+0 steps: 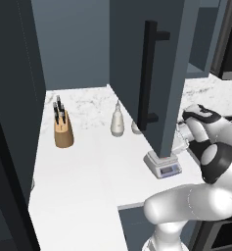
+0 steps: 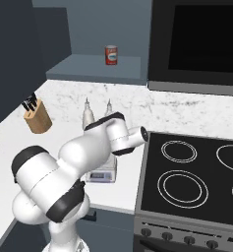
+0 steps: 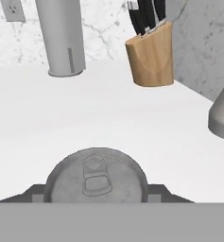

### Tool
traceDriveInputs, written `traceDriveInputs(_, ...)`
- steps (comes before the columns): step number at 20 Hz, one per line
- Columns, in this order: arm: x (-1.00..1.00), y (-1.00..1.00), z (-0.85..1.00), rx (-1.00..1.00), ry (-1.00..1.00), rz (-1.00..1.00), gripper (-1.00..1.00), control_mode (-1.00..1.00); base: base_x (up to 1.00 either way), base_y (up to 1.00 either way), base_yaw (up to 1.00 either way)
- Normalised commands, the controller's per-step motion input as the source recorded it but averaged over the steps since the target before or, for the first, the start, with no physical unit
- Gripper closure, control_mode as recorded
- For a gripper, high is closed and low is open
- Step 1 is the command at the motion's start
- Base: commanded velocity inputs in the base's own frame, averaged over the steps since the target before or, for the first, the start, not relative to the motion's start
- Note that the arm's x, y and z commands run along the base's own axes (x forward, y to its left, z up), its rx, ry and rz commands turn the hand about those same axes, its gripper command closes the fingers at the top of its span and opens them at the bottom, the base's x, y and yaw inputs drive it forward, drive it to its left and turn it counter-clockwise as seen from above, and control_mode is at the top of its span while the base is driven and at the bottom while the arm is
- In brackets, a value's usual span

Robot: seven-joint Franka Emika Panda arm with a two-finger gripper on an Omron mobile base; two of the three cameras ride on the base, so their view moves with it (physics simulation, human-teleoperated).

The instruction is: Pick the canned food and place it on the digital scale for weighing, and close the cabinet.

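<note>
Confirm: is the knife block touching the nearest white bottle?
Apart. The left base view shows bare counter between the knife block and the white bottle.

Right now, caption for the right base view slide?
Arm bends over the digital scale; canned food sits on the open cabinet shelf, stovetop at right.

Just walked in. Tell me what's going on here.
The white arm is bent low over the digital scale on the counter, right under the open cabinet door. In the hand view, a silvery can top with a pull tab sits between the jaws of the gripper; I cannot tell whether they are clamped on it. A red-labelled can stands on the cabinet shelf. The cabinet is not yet closed.
</note>
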Motion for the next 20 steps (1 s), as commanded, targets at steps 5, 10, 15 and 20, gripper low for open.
traceDriveInputs(5, 0.10, 0.00, -0.10, 0.00, 0.00, 0.00, 1.00, -1.00, 0.00, 0.00, 0.00)
traceDriveInputs(10, -0.09, 0.00, -0.37, 0.00, 0.05, 0.01, 1.00, -1.00, 0.00, 0.00, 0.00)
traceDriveInputs(15, -0.07, 0.06, -0.43, -0.03, 0.02, 0.02, -1.00, -1.00, 0.00, 0.00, 0.00)
traceDriveInputs(20, -0.06, 0.03, -0.07, -0.01, 0.00, 0.00, -1.00, -1.00, 0.00, 0.00, 0.00)
